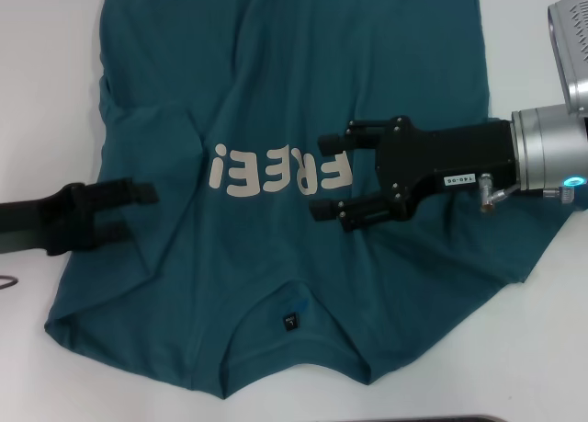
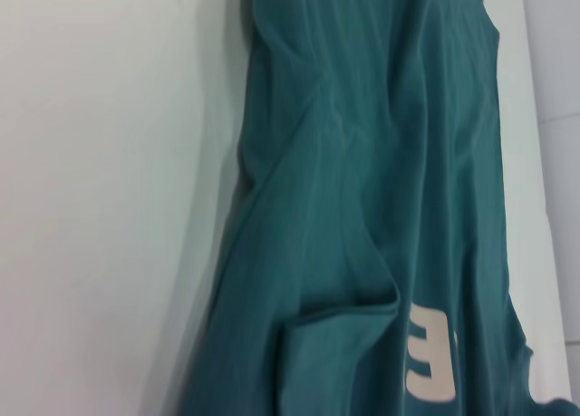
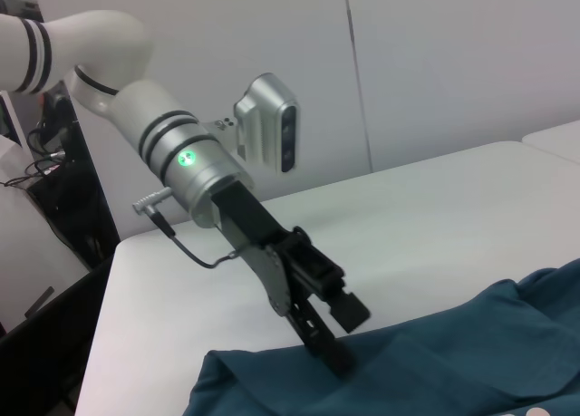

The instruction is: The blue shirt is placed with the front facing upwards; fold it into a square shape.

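I see the blue shirt (image 1: 294, 165) spread lettering-up across the white table (image 1: 46, 73). My right gripper (image 1: 333, 176) hovers wide open over the chest; my left gripper (image 1: 129, 215), open, reaches the sleeve edge, probably for folding.

Bright, even light from above; soft shadows hug the blue shirt (image 1: 303, 100) folds. The left gripper (image 1: 138, 211) looks blurred in the head view, and the left wrist view is soft throughout.

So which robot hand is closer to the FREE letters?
Right. The right hand hovers open at the letters; the left hand sits open at the blue shirt's edge.
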`<action>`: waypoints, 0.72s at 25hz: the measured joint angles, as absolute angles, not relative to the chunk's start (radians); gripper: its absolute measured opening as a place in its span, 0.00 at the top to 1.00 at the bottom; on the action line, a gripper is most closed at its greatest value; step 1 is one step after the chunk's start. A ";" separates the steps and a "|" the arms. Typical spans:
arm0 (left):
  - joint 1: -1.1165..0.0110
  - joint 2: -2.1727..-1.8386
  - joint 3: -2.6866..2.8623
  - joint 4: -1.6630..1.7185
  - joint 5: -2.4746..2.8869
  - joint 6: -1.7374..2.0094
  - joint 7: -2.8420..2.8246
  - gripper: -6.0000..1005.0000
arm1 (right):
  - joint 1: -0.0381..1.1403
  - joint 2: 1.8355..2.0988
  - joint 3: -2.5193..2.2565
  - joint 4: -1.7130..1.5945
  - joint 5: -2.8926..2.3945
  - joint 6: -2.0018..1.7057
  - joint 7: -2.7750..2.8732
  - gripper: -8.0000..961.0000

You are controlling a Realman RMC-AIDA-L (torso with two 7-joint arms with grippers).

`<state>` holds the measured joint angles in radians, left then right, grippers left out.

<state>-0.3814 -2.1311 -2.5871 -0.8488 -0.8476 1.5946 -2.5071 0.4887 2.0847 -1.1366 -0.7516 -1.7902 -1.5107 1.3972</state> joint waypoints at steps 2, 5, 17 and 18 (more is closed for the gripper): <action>-0.393 -2.131 -2.589 -0.829 -0.847 1.569 -2.509 0.05 | 0.489 2.085 -1.137 -0.752 -1.790 -1.511 1.397 0.04; -0.403 -2.130 -2.595 -0.814 -0.849 1.546 -2.510 0.05 | 0.489 2.085 -1.137 -0.752 -1.790 -1.510 1.397 0.04; -0.406 -2.127 -2.598 -0.812 -0.856 1.486 -2.533 0.05 | 0.486 2.085 -1.137 -0.752 -1.790 -1.513 1.398 0.04; -0.406 -2.127 -2.597 -0.812 -0.856 1.485 -2.533 0.05 | 0.486 2.085 -1.137 -0.752 -1.790 -1.512 1.398 0.04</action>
<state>-0.4063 -2.1267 -2.5971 -0.8121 -0.8558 1.4852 -2.5330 0.4862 2.0847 -1.1366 -0.7516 -1.7901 -1.5124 1.3976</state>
